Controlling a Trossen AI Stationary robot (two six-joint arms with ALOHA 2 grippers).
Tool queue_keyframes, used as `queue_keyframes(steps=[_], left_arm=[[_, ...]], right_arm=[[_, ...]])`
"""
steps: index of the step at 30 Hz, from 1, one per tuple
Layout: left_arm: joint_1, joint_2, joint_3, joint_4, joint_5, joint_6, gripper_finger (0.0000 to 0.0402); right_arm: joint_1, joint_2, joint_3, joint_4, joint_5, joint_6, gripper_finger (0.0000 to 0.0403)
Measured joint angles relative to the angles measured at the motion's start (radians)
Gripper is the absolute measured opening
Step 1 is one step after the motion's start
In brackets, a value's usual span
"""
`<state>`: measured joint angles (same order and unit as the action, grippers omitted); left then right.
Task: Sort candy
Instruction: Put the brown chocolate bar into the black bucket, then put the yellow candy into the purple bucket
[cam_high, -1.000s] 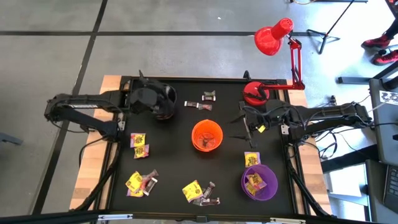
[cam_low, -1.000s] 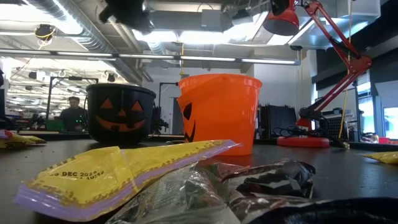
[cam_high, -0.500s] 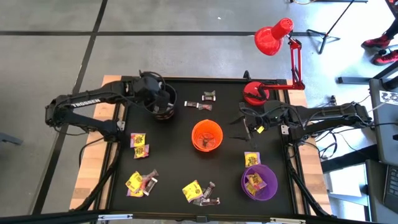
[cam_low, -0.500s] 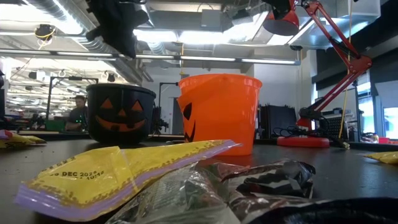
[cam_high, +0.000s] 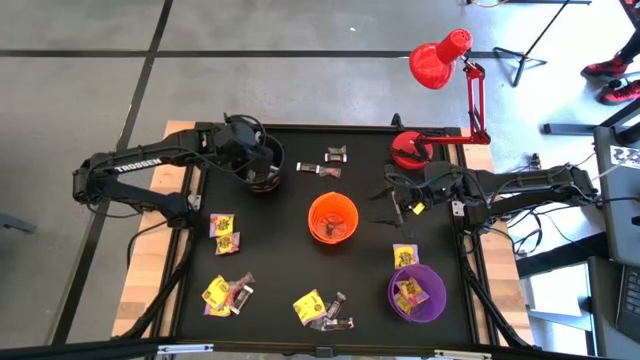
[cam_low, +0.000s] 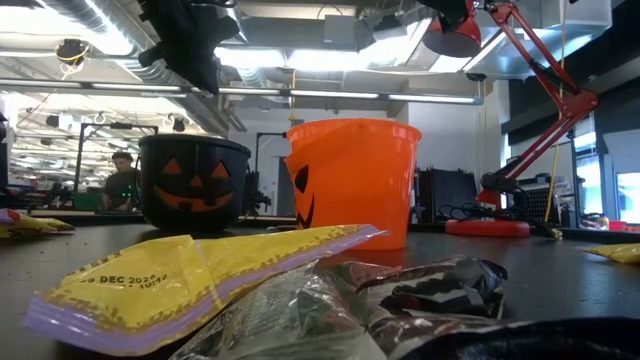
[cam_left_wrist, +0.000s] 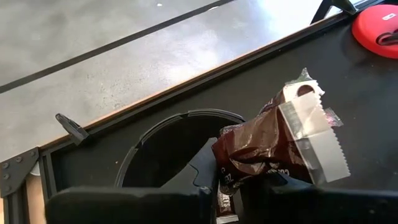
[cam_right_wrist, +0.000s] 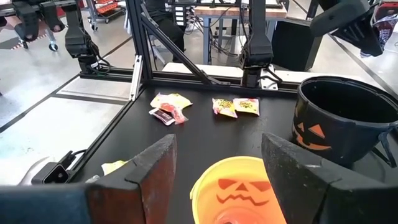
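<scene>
- The left gripper (cam_left_wrist: 239, 177) is clamped on a brown candy (cam_left_wrist: 261, 146): a crinkled, glossy wrapper with a clear, saw-edged end. White print on the wrapper is cut off by the fingers and cannot be read.
- It hangs over the black cup (cam_high: 263, 170), whose thin round rim and dark hollow show below the candy in the left wrist view.
- In the low view this cup (cam_low: 193, 182) bears an orange jack-o'-lantern face; the gripper (cam_low: 190, 45) above it is a dark shape against the ceiling lights.
- The left arm's link carries white letters, "TROSSEN" (cam_high: 138, 165).
- The right gripper (cam_high: 398, 207) waits near the table's right edge, its flat dark fingers (cam_right_wrist: 152, 165) spread wide apart; a small yellow tag sits by it.
- The orange cup (cam_high: 332, 219), smooth plastic with a carved-face print, stands mid-table; what lies inside is hard to make out.
- The purple cup (cam_high: 417, 293) at the front right holds yellow wrappers, with another yellow piece (cam_high: 404, 256) just beside its rim.
- More candy lies loose on the black mat (cam_high: 280, 260): two dark pieces (cam_high: 327, 162) at the back, a yellow pair (cam_high: 224, 232) on the left, and mixed yellow and dark heaps (cam_high: 322, 310) along the front.
- Nearest the low camera, a flat yellow wrapper (cam_low: 180, 285) with a lilac edge reads "DEC"; the date after it is blurred. A crumpled silvery-dark wrapper (cam_low: 400, 300) rests against it.
- A red desk lamp (cam_high: 436, 65) stands at the back right corner.
</scene>
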<state>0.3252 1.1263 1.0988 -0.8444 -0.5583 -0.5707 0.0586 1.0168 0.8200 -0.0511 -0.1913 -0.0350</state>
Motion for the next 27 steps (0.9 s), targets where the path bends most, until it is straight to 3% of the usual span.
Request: queue_keyframes(steps=[4,13,27], left_arm=[[0.0,0.0,0.0,0.0,0.0,-0.003,0.0047],[-0.022,-0.001,0.0,0.001,-0.004,0.004,0.0127],[-0.111,-0.003,0.0,0.101,-0.06,0.069,0.0133]], right_arm=[[0.0,0.0,0.0,-0.005,0.0,0.0,0.0232],[0.0,0.0,0.0,-0.032,0.0,0.0,0.0232],[0.001,0.0,0.0,-0.083,-0.019,0.0,0.0232]])
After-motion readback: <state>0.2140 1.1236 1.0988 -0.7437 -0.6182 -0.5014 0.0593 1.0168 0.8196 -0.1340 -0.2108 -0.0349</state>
